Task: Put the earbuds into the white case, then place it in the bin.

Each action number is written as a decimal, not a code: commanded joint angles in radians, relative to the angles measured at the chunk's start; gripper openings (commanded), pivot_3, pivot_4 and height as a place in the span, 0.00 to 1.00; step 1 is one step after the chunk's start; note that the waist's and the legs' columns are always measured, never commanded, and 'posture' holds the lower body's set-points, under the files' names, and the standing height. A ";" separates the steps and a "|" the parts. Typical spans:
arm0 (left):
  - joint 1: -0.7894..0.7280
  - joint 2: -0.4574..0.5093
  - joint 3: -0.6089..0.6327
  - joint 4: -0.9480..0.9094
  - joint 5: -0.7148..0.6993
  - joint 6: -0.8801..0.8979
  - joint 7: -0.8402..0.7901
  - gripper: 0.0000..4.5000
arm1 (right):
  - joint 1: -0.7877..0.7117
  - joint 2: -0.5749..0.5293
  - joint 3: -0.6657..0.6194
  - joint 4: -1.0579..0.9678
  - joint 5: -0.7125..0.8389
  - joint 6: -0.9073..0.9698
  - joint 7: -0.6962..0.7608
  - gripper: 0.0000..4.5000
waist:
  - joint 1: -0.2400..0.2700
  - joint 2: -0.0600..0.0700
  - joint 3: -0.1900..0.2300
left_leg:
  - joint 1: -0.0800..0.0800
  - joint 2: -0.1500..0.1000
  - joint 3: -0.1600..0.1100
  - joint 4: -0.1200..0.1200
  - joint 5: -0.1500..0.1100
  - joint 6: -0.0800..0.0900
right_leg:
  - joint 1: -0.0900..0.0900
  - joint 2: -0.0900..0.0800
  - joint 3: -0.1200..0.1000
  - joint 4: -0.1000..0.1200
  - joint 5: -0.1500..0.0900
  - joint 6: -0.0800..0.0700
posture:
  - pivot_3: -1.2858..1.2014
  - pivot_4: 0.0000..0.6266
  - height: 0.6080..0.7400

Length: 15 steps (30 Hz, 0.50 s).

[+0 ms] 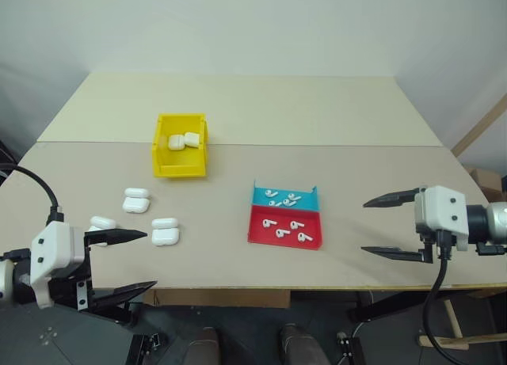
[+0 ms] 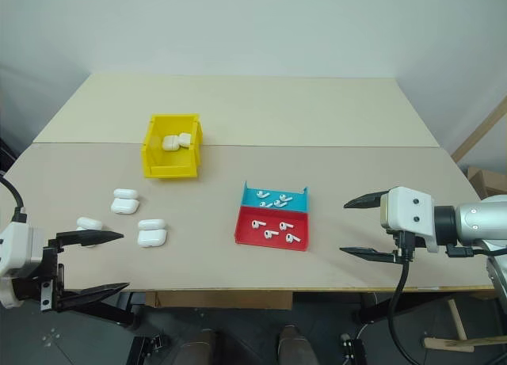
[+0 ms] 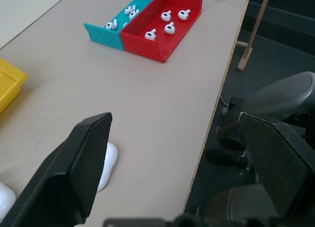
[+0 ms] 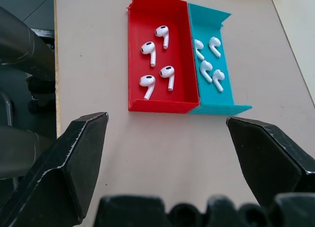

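Observation:
Several white earbuds (image 4: 150, 52) lie in a shallow red tray (image 1: 257, 232), and several more (image 4: 206, 69) in the blue tray (image 1: 261, 197) behind it. Three open white cases rest on the table's left part: one (image 1: 136, 200) farthest back, one (image 1: 165, 231) nearer the front, one (image 1: 103, 222) at the far left. The yellow bin (image 1: 179, 168) stands behind them with two white cases (image 1: 184, 141) inside. My left gripper (image 1: 150, 260) hangs open over the front edge, its upper finger beside the front case (image 3: 107, 164). My right gripper (image 1: 364, 226) is open and empty, right of the trays.
The pale tabletop (image 1: 238, 104) stretches far behind the bin, with a seam across it. Its front edge (image 1: 317, 287) runs just below both grippers. A wooden beam (image 1: 479, 126) leans at the far right, outside the table.

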 commanded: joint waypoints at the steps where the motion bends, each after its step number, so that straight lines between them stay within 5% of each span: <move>1: 0.002 -0.002 0.022 -0.026 0.001 0.011 0.029 1.00 | -0.012 -0.017 -0.039 -0.020 0.005 -0.019 0.001 0.99 | 0.000 0.000 0.000 | 0.000 0.000 0.000 0.000 0.000 0.000 | 0.000 0.000 0.000 0.000 0.000 0.000 | 0.52 0.24 1.00; 15: 0.071 -0.035 0.065 -0.125 0.049 0.069 0.154 1.00 | -0.033 -0.028 -0.009 -0.012 -0.046 -0.037 -0.016 0.99 | -0.001 0.000 0.000 | 0.000 0.000 0.000 0.000 0.000 0.000 | 0.000 0.000 0.000 0.000 0.000 0.000 | 0.52 0.24 1.00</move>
